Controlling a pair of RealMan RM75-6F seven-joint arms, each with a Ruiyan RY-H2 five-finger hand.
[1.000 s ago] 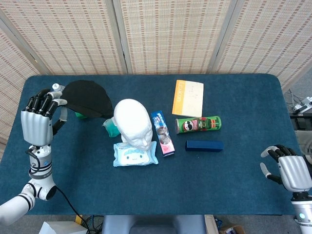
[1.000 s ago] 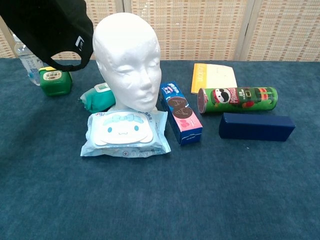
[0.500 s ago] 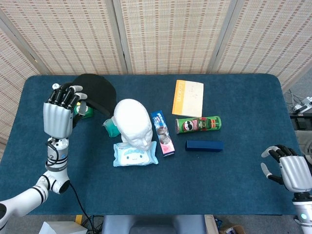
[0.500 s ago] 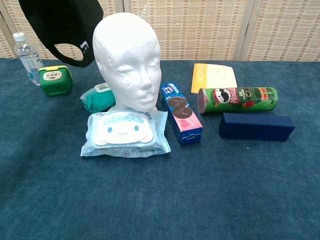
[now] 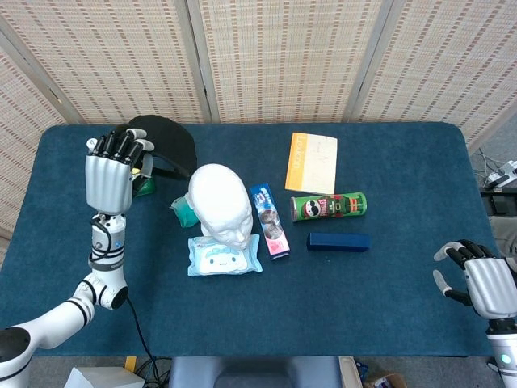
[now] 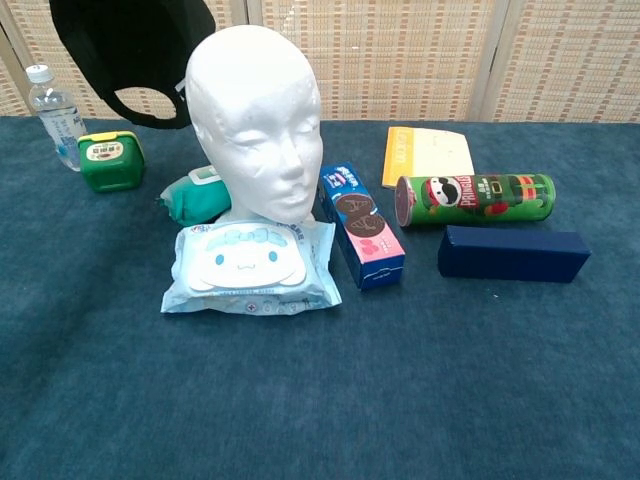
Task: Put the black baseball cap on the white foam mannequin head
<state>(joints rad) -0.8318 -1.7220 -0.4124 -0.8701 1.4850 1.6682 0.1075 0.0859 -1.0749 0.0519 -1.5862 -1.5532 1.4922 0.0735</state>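
The fingers of the left hand are closed on the black baseball cap, which is held raised above the far left part of the tabletop. In the chest view the cap is seen hanging in the air, just left of and behind the white foam mannequin head; whether the two touch cannot be told. The mannequin head stands upright near the middle of the tabletop, its crown bare.

The right hand is seen at the near right corner, well apart from everything else, with its fingers loosely curled apart and nothing held in them.

A pack of wet wipes lies just in front of the mannequin head. To its right a blue biscuit box is laid, and further right a green crisp tube lies on its side with a dark blue box nearer than it. A yellow booklet lies behind the tube. At the far left a water bottle stands beside a green container, and a teal pouch lies left of the mannequin head.
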